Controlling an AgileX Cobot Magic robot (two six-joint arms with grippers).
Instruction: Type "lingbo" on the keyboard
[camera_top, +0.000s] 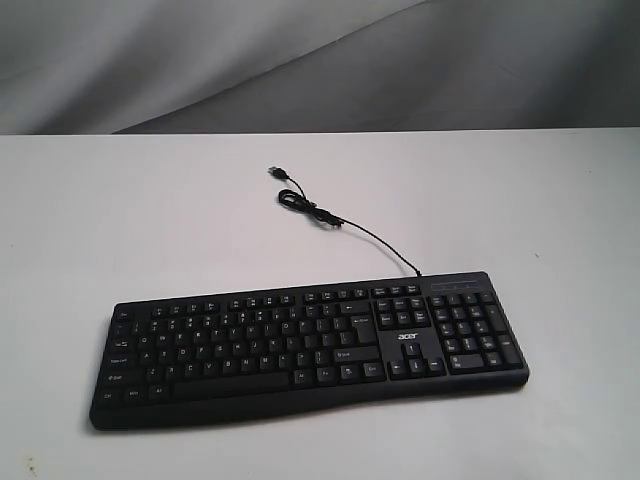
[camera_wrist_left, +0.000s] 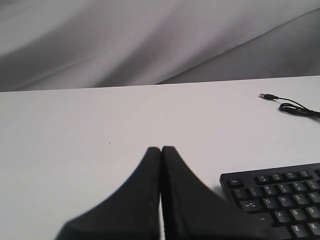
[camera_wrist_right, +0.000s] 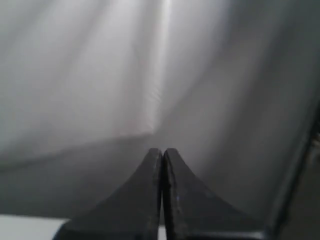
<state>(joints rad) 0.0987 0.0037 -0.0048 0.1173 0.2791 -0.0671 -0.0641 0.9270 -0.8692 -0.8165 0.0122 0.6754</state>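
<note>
The black keyboard (camera_top: 310, 345) lies across the near half of the white table (camera_top: 120, 220), its white acer logo above the arrow keys and the number pad on the right. Its thin black USB cable (camera_top: 345, 222) runs from the back right edge to a loose coil and plug (camera_top: 280, 173). Neither arm shows in the exterior view. My left gripper (camera_wrist_left: 161, 148) is shut with nothing in it, over bare table beside the keyboard's Esc corner (camera_wrist_left: 272, 205). My right gripper (camera_wrist_right: 163, 150) is shut and empty, facing the grey backdrop; no keyboard shows in that view.
A wrinkled grey cloth backdrop (camera_top: 320, 60) hangs behind the table's far edge. The cable plug (camera_wrist_left: 267, 96) lies on the table well beyond the keyboard in the left wrist view.
</note>
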